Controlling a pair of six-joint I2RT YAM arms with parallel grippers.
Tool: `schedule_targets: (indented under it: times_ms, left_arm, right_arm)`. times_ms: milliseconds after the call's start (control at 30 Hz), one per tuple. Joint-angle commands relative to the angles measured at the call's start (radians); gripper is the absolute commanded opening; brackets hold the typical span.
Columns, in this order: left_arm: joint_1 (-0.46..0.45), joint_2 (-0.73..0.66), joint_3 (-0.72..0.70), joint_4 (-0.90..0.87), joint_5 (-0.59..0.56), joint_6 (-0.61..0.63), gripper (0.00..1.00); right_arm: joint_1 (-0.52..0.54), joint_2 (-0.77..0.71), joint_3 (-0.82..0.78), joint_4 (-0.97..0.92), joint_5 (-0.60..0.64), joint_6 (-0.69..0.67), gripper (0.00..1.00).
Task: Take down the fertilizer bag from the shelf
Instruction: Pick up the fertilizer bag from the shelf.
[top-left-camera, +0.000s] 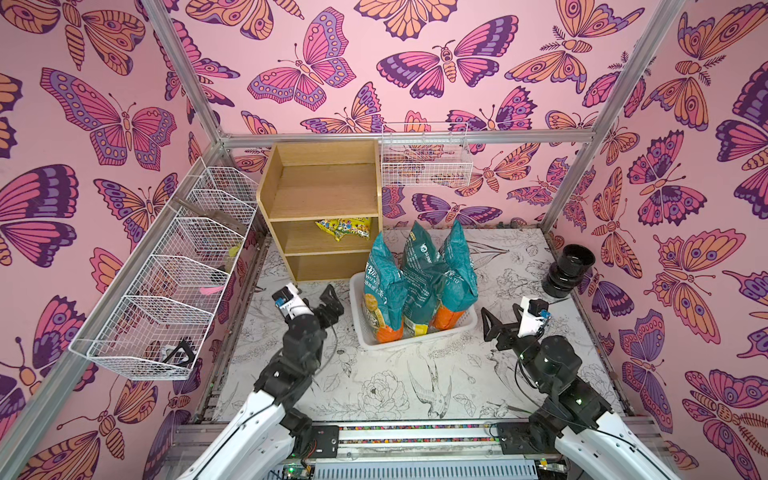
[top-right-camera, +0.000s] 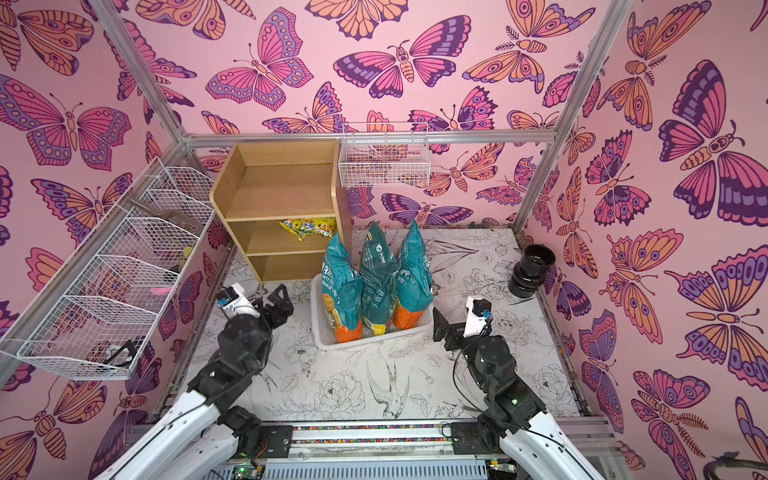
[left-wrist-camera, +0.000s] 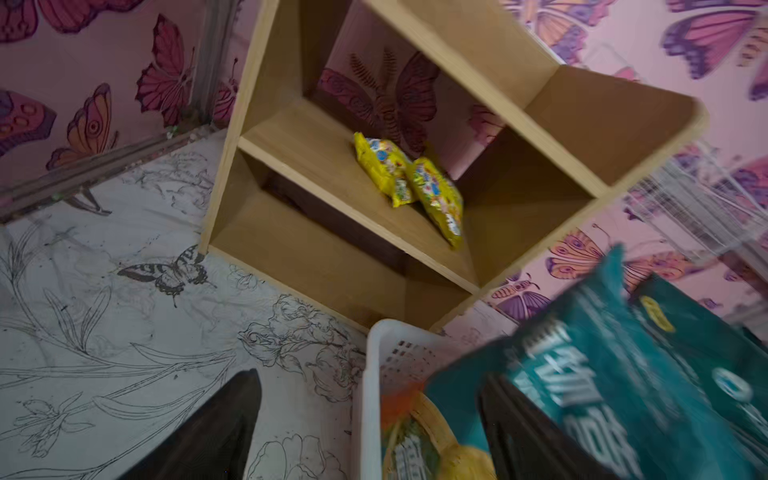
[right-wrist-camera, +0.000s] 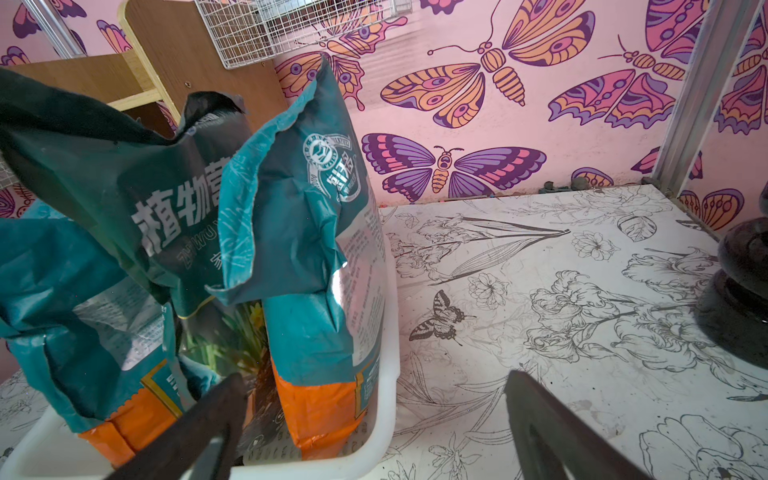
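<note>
- Fertilizer bag (top-left-camera: 343, 228): yellow, glossy, crinkly plastic with a colourful print. It lies flat on the middle tier of the shelf (top-left-camera: 316, 191), at the right end close to the front edge. In the left wrist view it reads as one folded bag or two packets; can't tell which.
- Shelf: light wood, three open tiers, raised side panels on top. It stands far left on the bench (top-left-camera: 374, 386) with its back to the wall. Top and bottom tiers are bare.
- Left gripper (top-left-camera: 330, 301): jaws wide apart, nothing in them. It hovers well above the bench in front of the shelf, pointed toward the bag, likely lining up the reach.
- Right gripper (top-left-camera: 494, 326): fully spread and empty, near right of the basket, probably just kept clear.
- Three teal bags (top-left-camera: 419, 274): tall, matte, crumpled, with orange bottoms. They stand packed upright in a white perforated basket (top-left-camera: 374, 345) just right of the shelf front. They crowd the right-hand approach, so coming in from the left looks sensible.
- Black ribbed pot (top-left-camera: 569, 270) far right and wire baskets (top-left-camera: 166, 291) on the left wall: not involved.
</note>
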Motion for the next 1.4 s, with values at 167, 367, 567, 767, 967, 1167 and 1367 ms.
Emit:
schedule_targets:
  times_ms: [167, 367, 567, 767, 967, 1167, 1367]
  left_arm:
    - [0.224, 0.389, 0.091, 0.477, 0.478, -0.29, 0.79]
    - [0.231, 0.456, 0.176, 0.517, 0.498, -0.302, 0.72]
    - [0.231, 0.518, 0.201, 0.546, 0.52, -0.331, 0.68]
    - [0.234, 0.755, 0.326, 0.751, 0.625, -0.404, 0.7]
    - [0.238, 0.961, 0.435, 0.946, 0.681, -0.534, 0.69]
    - [0.229, 1.003, 0.494, 0.918, 0.691, -0.525, 0.69]
    - [0.222, 1.014, 0.506, 0.847, 0.682, -0.531, 0.68]
  right_arm:
    - [0.001, -0.016, -0.003, 0.011, 0.003, -0.001, 0.99]
    - [0.001, 0.0, -0.005, 0.02, 0.004, -0.006, 0.99]
    - [0.001, 0.024, -0.005, 0.028, 0.005, -0.009, 0.99]
    - [0.001, 0.037, -0.008, 0.04, 0.013, -0.011, 0.99]
    - [0.001, 0.053, -0.001, 0.037, 0.035, -0.022, 0.99]
    - [0.0, 0.063, -0.005, 0.049, 0.053, -0.029, 0.99]
    - [0.002, 0.085, 0.003, 0.056, 0.042, -0.033, 0.99]
